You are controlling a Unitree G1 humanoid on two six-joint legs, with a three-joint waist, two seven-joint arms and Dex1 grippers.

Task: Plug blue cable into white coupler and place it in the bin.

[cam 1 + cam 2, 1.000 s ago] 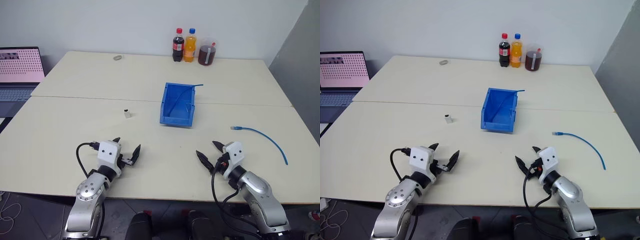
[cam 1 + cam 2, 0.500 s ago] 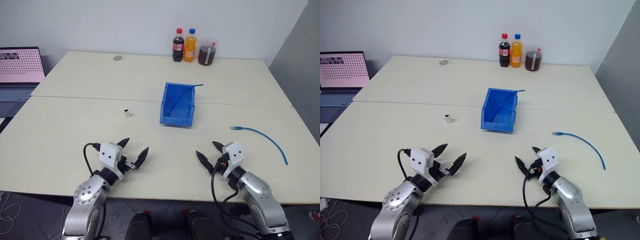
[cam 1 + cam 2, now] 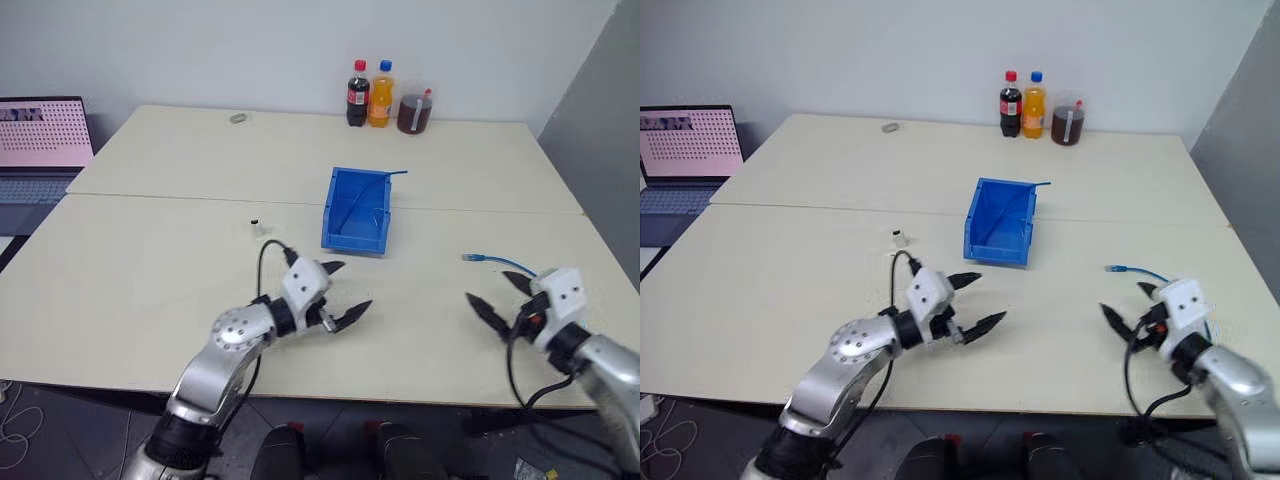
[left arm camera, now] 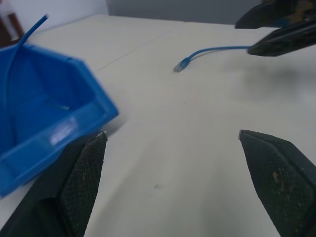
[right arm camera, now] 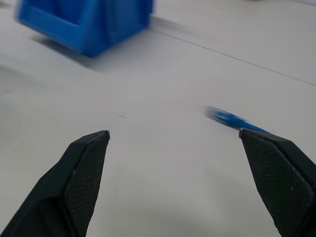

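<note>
Both hands wide open, nothing held. Left hand [image 3: 340, 292] hovers over the desk [image 3: 150, 260] near the front edge, roughly centre, fingers pointing toward the right side. Right hand [image 3: 498, 297] sits at about 4 o'clock of the desk, fingers spread, empty.

Bin [image 3: 356, 210] — bright blue, mid-desk, lowered lip facing the robot; a thin darker blue wire [image 3: 392, 172] sticks out over its far right corner. Left hand is just in front of the bin, at its 6–7 o'clock, apart from it.

Blue cable [image 3: 497, 261] lies flat on the desk at 4 o'clock from the bin, well apart from it. Its near plug [image 4: 181, 64] points toward the bin; the rest runs off behind the right hand, partly hidden. Right hand is just beside the cable, not touching as far as I can tell.

White coupler [image 3: 899, 238] — tiny, standing on the desk at 9 o'clock of the bin, near it, untouched, nothing plugged in.

Far edge: two bottles [image 3: 367, 92] and a jug of dark liquid [image 3: 413, 110]. Laptop [image 3: 40, 140] off the desk's left side.
</note>
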